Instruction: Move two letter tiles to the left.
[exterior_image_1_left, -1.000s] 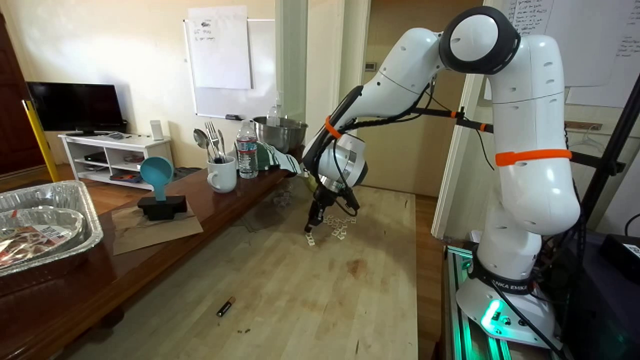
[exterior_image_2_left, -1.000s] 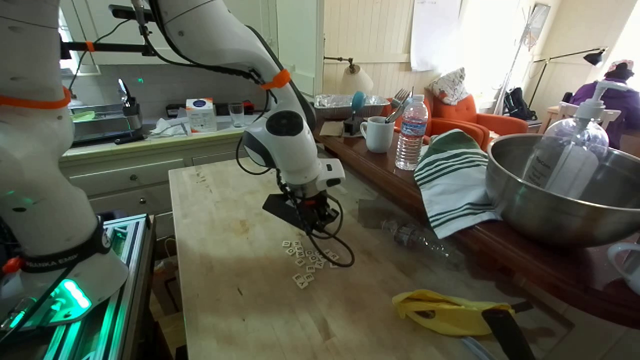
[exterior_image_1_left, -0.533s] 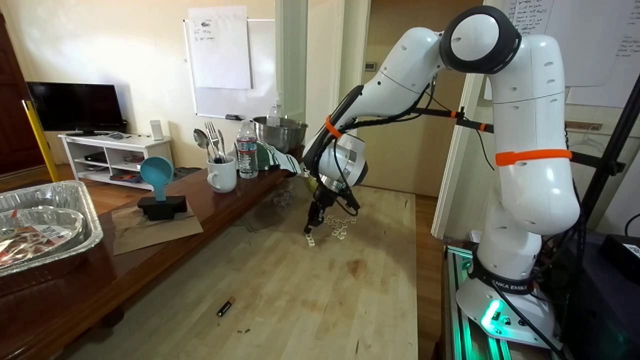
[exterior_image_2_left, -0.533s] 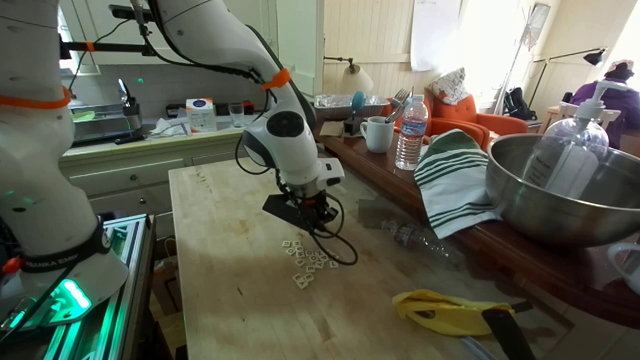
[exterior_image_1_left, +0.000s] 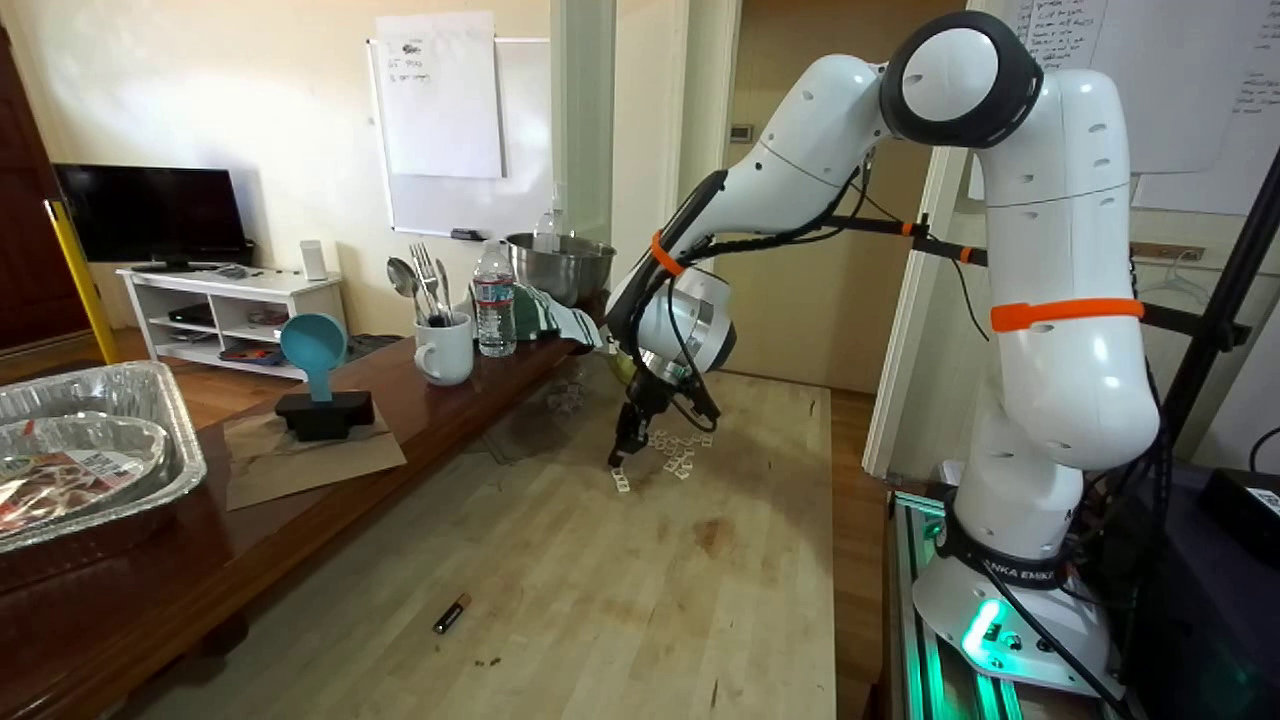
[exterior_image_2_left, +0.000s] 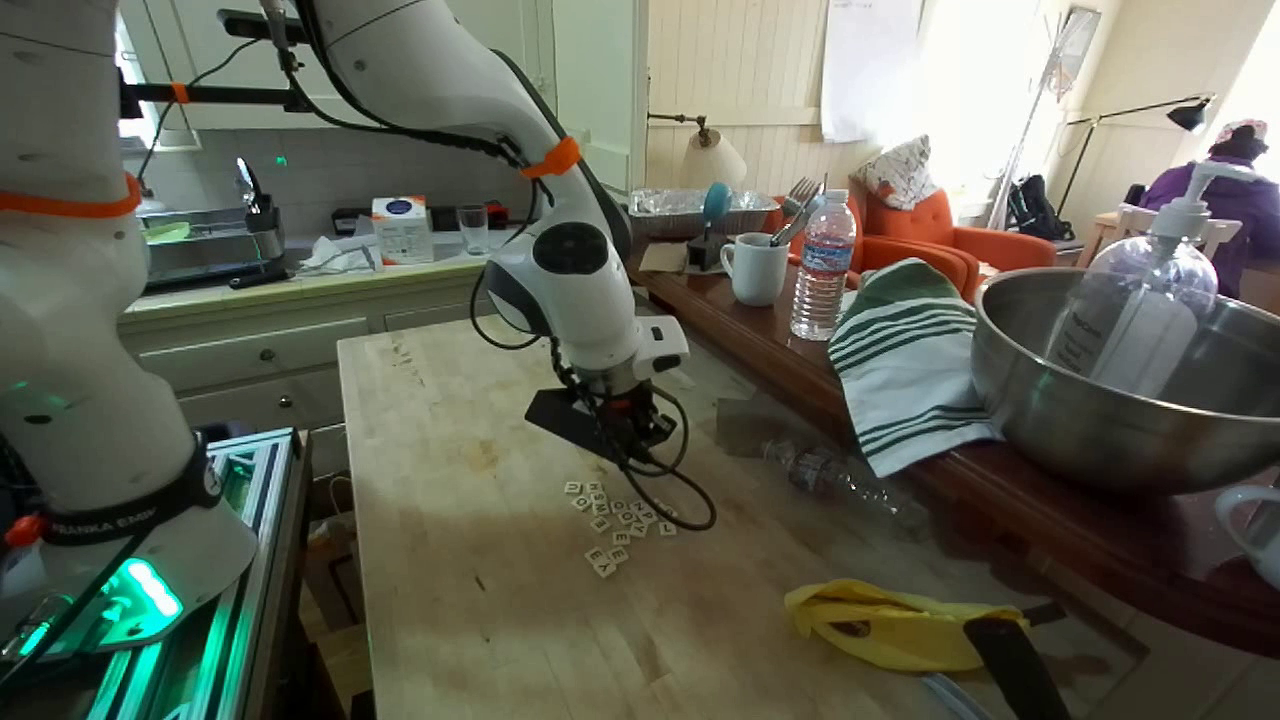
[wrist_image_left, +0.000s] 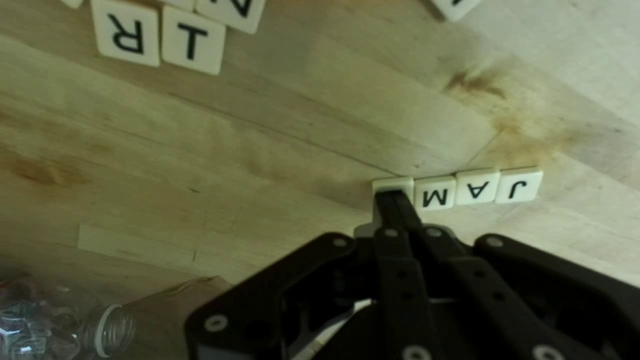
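Observation:
The letter tiles are small pale squares on the wooden table. In the wrist view a row holds the tiles J (wrist_image_left: 518, 184), A (wrist_image_left: 477, 186) and M (wrist_image_left: 434, 193), with one more tile (wrist_image_left: 393, 183) at the row's left end. My gripper (wrist_image_left: 392, 194) is shut, its fingertips together over that end tile and hiding its letter. I cannot tell whether they press on it. In an exterior view the gripper (exterior_image_1_left: 616, 462) points down at the row (exterior_image_1_left: 621, 481). Looser tiles, R (wrist_image_left: 126, 34) and T (wrist_image_left: 193, 41) among them, lie apart; a cluster (exterior_image_2_left: 621, 538) shows in an exterior view.
A battery (exterior_image_1_left: 452, 613) lies on the table (exterior_image_1_left: 600, 620). A clear plastic bottle (exterior_image_2_left: 825, 470) lies beside the raised brown ledge (exterior_image_1_left: 300, 530). A yellow object (exterior_image_2_left: 900, 625) lies at the table's side. The ledge bears a mug (exterior_image_1_left: 444, 350), an upright bottle (exterior_image_1_left: 495, 305) and a steel bowl (exterior_image_2_left: 1120, 420).
The cable loop below the wrist has swung slightly right in an exterior view, uncovering one tile of the cluster. The arm, the gripper and the row show almost no movement.

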